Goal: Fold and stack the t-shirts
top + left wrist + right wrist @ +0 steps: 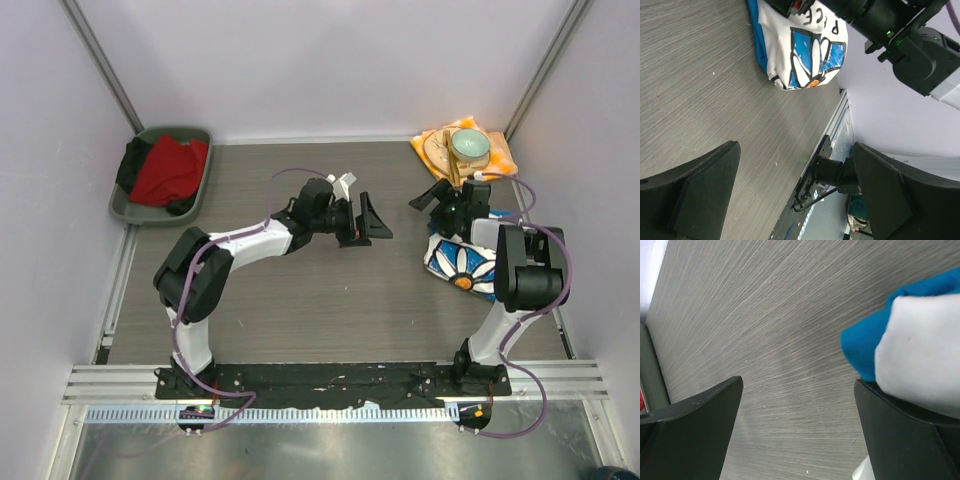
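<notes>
Top external view. Grained grey table (300, 300). White daisy-print t-shirt (460, 262), bundled with blue t-shirt (760, 47), lying right, beside the right arm. Left gripper (372, 228), right gripper (437, 195): both spread wide, nothing between. Far left: green tray (135, 212) (red cloth (170, 170) inside). Far right: teal bowl (468, 145) on orange patterned napkin (428, 140).

A counter (320, 300) with a grey wood-grain top is enclosed on three sides by plain pale walls (330, 60). Slanting metal posts (98, 60) are seen at the two far corners. The near edge is bordered by aluminium rails (110, 385), and a brushed steel sheet (330, 450) is laid in front of them. Everything is evenly lit.
</notes>
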`<state>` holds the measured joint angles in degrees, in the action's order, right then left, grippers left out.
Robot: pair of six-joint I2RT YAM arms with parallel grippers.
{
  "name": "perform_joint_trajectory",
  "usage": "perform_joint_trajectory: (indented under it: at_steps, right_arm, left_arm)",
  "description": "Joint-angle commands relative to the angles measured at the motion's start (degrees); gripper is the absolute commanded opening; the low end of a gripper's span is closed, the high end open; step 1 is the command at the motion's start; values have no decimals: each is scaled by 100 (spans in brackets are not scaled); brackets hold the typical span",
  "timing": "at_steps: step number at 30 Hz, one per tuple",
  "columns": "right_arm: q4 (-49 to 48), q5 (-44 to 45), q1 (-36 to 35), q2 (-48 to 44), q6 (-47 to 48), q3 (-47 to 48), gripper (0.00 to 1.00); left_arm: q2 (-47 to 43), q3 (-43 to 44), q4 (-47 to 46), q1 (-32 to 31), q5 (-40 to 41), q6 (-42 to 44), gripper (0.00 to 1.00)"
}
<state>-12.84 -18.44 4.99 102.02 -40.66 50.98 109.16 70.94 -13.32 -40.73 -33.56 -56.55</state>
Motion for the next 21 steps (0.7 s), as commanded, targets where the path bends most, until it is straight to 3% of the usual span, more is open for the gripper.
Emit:
perform_joint_trajectory:
  at_steps: [1,6,13,21]
  right_arm:
    - [237,59,-340,-567,198,297,100]
    - [1599,858,-955,-1236,506,1315,100]
    - [2365,2220,-2089,-1851,1095,1801,100]
    - [2242,2626,-2846,-2625,1403,1450,100]
  left_arm:
    - [-659,78,346,21,314,399,100]
    - [-1247,411,1567,30,1192,1214,100]
    - [-1819,1220,4202,56,3555,2147,100]
    - [-2873,905,4997,74,5551,2675,100]
